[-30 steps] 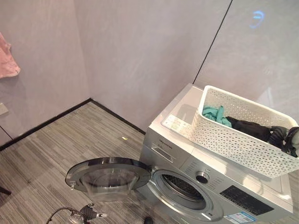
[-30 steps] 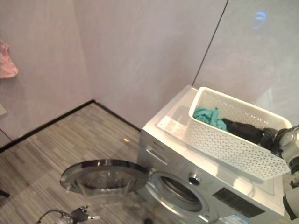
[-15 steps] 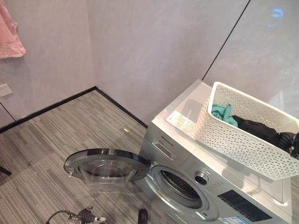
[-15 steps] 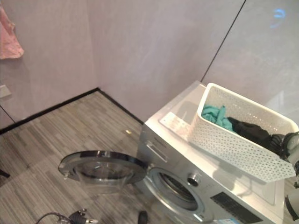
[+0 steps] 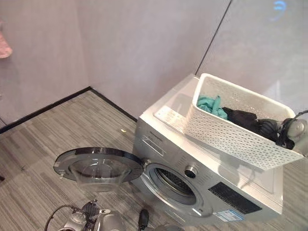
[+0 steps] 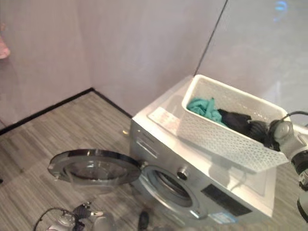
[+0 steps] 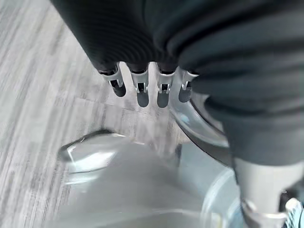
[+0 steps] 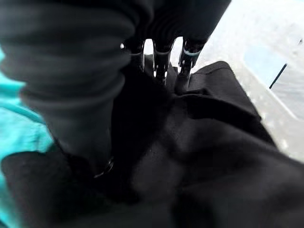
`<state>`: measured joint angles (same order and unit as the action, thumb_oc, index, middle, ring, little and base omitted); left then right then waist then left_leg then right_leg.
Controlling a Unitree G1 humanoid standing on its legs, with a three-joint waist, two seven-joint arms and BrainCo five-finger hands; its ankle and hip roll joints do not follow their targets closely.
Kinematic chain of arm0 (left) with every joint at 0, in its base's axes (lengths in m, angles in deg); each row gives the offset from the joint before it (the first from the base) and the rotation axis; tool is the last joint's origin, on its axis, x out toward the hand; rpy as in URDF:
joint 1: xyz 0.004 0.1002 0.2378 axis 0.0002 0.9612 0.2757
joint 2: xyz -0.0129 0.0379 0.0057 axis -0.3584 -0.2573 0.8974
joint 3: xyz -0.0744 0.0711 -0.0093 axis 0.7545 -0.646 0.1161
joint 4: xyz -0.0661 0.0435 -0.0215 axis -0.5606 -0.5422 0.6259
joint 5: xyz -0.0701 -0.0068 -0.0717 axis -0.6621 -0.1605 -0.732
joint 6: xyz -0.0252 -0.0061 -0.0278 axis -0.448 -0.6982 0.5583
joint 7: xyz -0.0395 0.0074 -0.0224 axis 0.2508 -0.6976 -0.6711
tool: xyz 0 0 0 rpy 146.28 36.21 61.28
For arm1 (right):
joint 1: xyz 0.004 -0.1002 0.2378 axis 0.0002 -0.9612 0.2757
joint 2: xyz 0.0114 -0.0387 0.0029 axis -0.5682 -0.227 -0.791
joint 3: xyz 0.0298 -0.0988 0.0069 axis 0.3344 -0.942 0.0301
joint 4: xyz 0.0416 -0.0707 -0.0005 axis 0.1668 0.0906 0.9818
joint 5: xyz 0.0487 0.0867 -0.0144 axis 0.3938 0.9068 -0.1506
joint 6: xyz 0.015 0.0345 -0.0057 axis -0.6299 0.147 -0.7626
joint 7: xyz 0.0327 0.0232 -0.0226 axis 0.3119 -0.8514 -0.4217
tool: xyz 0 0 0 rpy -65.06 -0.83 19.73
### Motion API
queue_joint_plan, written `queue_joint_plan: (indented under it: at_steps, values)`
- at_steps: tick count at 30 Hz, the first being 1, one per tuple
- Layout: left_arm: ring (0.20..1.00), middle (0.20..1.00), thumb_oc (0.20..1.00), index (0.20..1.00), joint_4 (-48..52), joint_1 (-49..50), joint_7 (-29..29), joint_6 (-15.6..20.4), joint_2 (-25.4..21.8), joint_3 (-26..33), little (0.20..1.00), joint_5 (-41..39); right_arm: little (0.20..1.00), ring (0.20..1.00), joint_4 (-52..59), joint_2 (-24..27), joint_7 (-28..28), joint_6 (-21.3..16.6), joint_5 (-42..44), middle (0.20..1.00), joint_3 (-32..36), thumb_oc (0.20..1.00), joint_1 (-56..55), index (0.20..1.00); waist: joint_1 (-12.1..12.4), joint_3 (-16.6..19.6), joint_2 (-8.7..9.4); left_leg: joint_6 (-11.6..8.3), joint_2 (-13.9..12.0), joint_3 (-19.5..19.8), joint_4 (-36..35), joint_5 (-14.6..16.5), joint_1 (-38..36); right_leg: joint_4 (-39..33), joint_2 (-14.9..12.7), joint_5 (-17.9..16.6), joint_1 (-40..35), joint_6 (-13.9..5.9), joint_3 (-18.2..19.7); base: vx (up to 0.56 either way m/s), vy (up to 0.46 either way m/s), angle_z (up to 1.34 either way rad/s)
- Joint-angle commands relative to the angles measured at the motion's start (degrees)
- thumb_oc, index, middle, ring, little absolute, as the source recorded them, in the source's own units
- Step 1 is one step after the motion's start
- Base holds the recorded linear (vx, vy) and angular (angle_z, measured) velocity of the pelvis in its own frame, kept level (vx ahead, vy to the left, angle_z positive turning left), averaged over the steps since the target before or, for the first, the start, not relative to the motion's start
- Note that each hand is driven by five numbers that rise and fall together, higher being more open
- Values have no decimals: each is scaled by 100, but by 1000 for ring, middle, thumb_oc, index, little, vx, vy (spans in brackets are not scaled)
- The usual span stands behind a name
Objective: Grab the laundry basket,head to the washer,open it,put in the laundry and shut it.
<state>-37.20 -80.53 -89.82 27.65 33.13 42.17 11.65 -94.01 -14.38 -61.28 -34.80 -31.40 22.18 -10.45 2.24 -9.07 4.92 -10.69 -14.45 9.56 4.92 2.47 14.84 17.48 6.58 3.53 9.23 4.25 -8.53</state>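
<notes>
Right hand point(image 8: 161, 52) fingers on black garment point(image 8: 204, 156) — inside basket point(image 5: 226, 134).

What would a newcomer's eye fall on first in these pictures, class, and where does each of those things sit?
First comes the white laundry basket on top of the silver washer, holding teal cloth and black cloth, with the right hand reaching into the black cloth. Next is the round washer door, swung wide open low over the striped floor.
</notes>
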Motion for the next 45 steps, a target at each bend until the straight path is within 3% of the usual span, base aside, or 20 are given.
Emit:
queue_joint_plan:
  at_steps: [1, 4, 9, 22, 26, 28, 31, 32, 33, 37, 38, 40, 44, 45]
  values:
    - [1000, 1000, 1000, 1000, 327, 33, 61, 257, -390, -48, 1000, -175, 856, 856, -218, -749, 201, -29, 38, 856, -38, 856, -944, 856, 103, -119, 358, 521, 627, -118, 647, -300, -20, -1858, -1083, 307, -1564, -706, 609, 175, 188, 29]
    - [1000, 1000, 1000, 1000, 672, 207, 7, 317, -358, -130, 1000, -203, 846, 846, -444, -898, 156, 10, -168, 846, 111, 846, -1181, 846, 147, 11, 243, 652, 846, -191, 446, -84, -408, -1802, -1350, 282, -1627, -831, 654, 232, 224, -29]
    - [1000, 1000, 1000, 1000, 1162, 467, -122, 357, -474, -264, 1000, -187, 871, 871, -736, -1073, 39, -6, -689, 871, 9, 871, -1279, 871, 222, -18, 87, 787, 995, -333, 252, -49, -481, -1793, -1544, 276, -1480, -954, 679, 60, 104, -37]
    - [1000, 1000, 1000, 1000, 1002, 636, -67, 371, -394, -194, 1000, -308, 843, 843, -797, -1232, 7, -23, -845, 843, -120, 843, -1279, 843, 206, -171, -73, 779, 930, -271, -377, -341, -542, -1917, -1502, 231, -1267, -992, 584, -5, -20, 6]
    - [1000, 1000, 1000, 1000, 1073, 791, -96, 359, -351, -202, 1000, -394, 843, 843, -1103, -1169, 139, -27, -916, 843, -120, 843, -1004, 843, 240, -136, -68, 779, 911, -250, -496, -369, -640, -1989, -1484, 231, -1350, -1003, 541, 35, -22, 1]
    - [1000, 1000, 1000, 1000, 1001, 805, -68, 347, -314, -234, 1000, -413, 840, 840, -1635, -1053, 489, -19, -723, 840, 54, 840, -371, 840, 258, -72, -46, 787, 913, -260, -551, -364, -714, -2034, -1483, 211, -1416, -1025, 539, 43, 11, 1]
    - [1000, 1000, 1000, 1000, 957, 786, -49, 356, -287, -233, 1000, -411, 762, 762, -1866, -997, 646, -25, -563, 762, 120, 762, -60, 762, 265, -52, -40, 796, 921, -264, -567, -347, -762, -2045, -1484, 205, -1443, -1038, 547, 36, 15, -4]
    - [1000, 1000, 1000, 1000, 891, 782, -32, 376, -303, -286, 1000, -353, 736, 736, -2363, -844, 852, -48, -320, 736, 28, 736, 890, 736, 352, 35, 6, 826, 950, -275, -559, -263, -851, -2072, -1510, 168, -1505, -1083, 535, 80, 43, 0]
    - [1000, 1000, 1000, 1000, 880, 801, -34, 376, -310, -292, 1000, -347, 736, 736, -2487, -817, 897, -39, -320, 736, -27, 736, 1139, 736, 383, 64, 26, 841, 964, -277, -549, -224, -876, -2073, -1526, 153, -1516, -1103, 543, 120, 100, -9]
    - [1000, 1000, 1000, 1000, 842, 831, -24, 402, -361, -282, 1000, -387, 774, 774, -2789, -585, 1096, -41, 116, 774, -61, 774, 2188, 774, 576, 205, 110, 1020, 1172, -262, -264, 94, -893, -1685, -1714, 113, -1403, -1259, 549, 71, 132, -19]
    - [1000, 1000, 1000, 1000, 808, 790, -41, 370, -395, -254, 1000, -461, 802, 802, -2687, -414, 1083, -33, 340, 802, -90, 802, 2368, 802, 565, 159, 62, 1151, 1279, -191, -144, 184, -967, -644, -1714, -15, -1007, -1368, 721, 32, 180, -2]
    - [1000, 1000, 1000, 1000, 796, 763, -56, 365, -417, -220, 1000, -504, 875, 875, -2605, -256, 1016, -2, 414, 875, -178, 875, 2521, 875, 472, 63, -33, 1224, 1343, -5, -3, 242, -962, 181, -1599, -127, -598, -1414, 1011, 27, 106, 0]
    - [1000, 1000, 1000, 1000, 830, 750, -85, 376, -381, -219, 1000, -602, 937, 937, -2553, -399, 1043, 14, 343, 937, -379, 937, 2628, 937, 413, -39, -124, 1203, 1379, 138, 36, 386, -1140, -591, -1725, -89, -525, -1221, 898, 103, -65, 28]
    - [1000, 1000, 1000, 1000, 835, 777, -83, 375, -383, -180, 1000, -647, 956, 956, -2666, -531, 1038, 25, 129, 956, -418, 956, 2599, 956, 415, -92, -135, 1135, 1284, 141, 66, 464, -1212, -1397, -1965, -368, -326, -1225, 742, 133, -187, 19]
